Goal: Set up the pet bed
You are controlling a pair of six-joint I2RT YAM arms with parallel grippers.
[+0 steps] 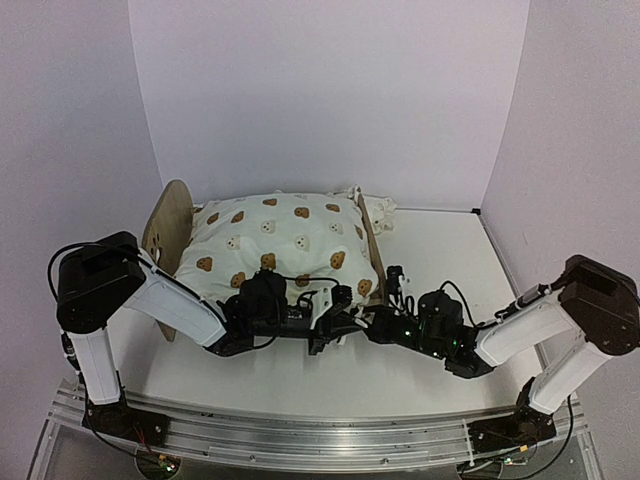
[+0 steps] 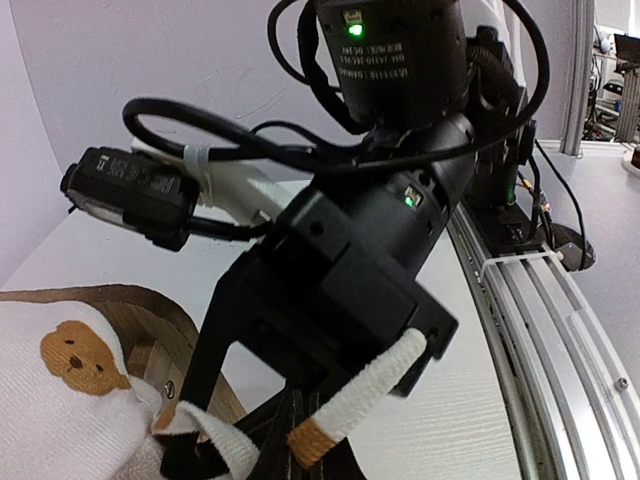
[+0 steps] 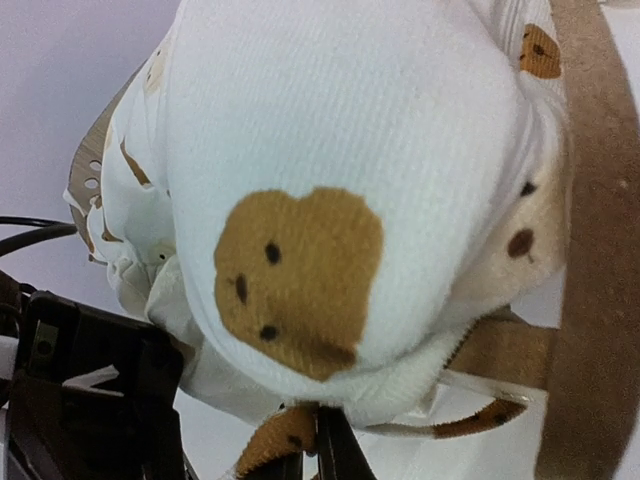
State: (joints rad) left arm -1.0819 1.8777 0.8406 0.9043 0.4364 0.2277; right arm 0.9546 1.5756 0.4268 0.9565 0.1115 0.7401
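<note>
Near the left edge of the white table (image 1: 440, 250) stands the small light-wood pet bed, its rounded left end board (image 1: 165, 225) upright and closest to that edge. The bed's length runs from there toward the middle of the table. The cream bear-print duvet (image 1: 280, 240) lies puffed over the frame and hides the base. The left gripper (image 1: 340, 322) reaches in from the near edge to the bed's near right corner; its fingers are closed. The rounded right end board (image 1: 371, 250) rises just beside it, with the duvet bulging against it. The right gripper (image 1: 375, 325) meets the same corner from the right. In the right wrist view its dark fingers (image 3: 335, 455) lie close together under the duvet's lower edge, but a grip cannot be confirmed. A rumpled cream pillow (image 1: 378, 210) lies beyond the right end board, toward the far edge.
</note>
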